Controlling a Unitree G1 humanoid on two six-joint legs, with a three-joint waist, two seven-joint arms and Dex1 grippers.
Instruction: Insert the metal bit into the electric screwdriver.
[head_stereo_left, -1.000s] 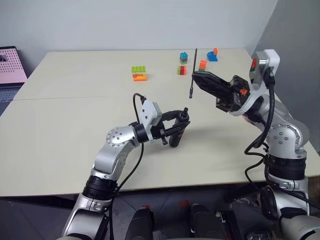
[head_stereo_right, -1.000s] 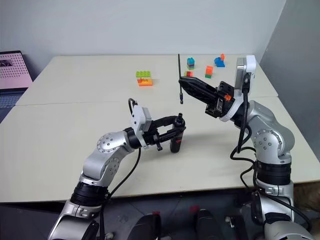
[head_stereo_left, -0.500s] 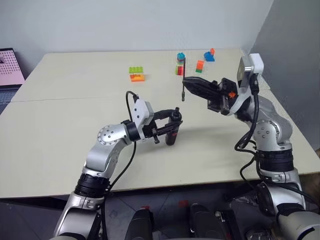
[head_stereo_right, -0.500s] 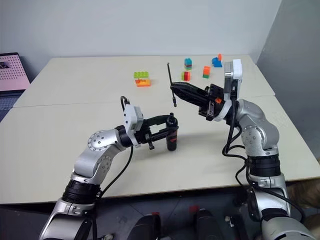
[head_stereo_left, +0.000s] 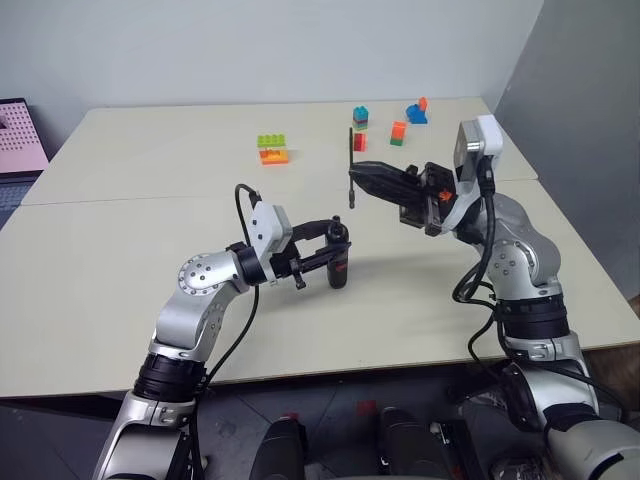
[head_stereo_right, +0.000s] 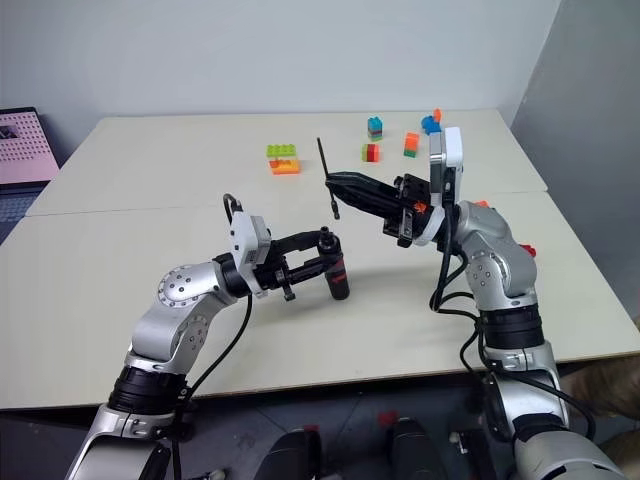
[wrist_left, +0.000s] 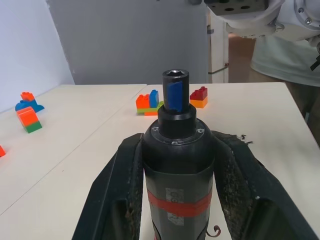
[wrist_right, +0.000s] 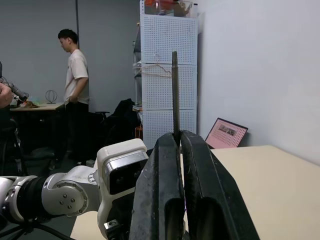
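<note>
The electric screwdriver (head_stereo_left: 339, 262) is black with a red band and stands upright just above the table. My left gripper (head_stereo_left: 336, 256) is shut on its body. In the left wrist view the screwdriver (wrist_left: 177, 165) sits between the two fingers (wrist_left: 119, 200), its open socket facing up. The metal bit (head_stereo_left: 351, 150) is a thin dark rod held nearly upright, with my right gripper (head_stereo_left: 357, 181) shut on its middle. Its lower end hangs a little above the screwdriver's top and slightly to the right, apart from it. The bit (wrist_right: 175, 90) rises between the closed fingers in the right wrist view.
Coloured toy bricks lie at the back of the table (head_stereo_left: 120, 250): a green and orange pair (head_stereo_left: 271, 148) and several more (head_stereo_left: 398, 132) behind the right gripper. A pink laptop (head_stereo_left: 20, 130) stands at the far left. A person (wrist_right: 76, 95) stands in the background.
Both arms have shifted a little to the left over the table, each keeping its grip. The bit stays just above and to the right of the screwdriver's top.
</note>
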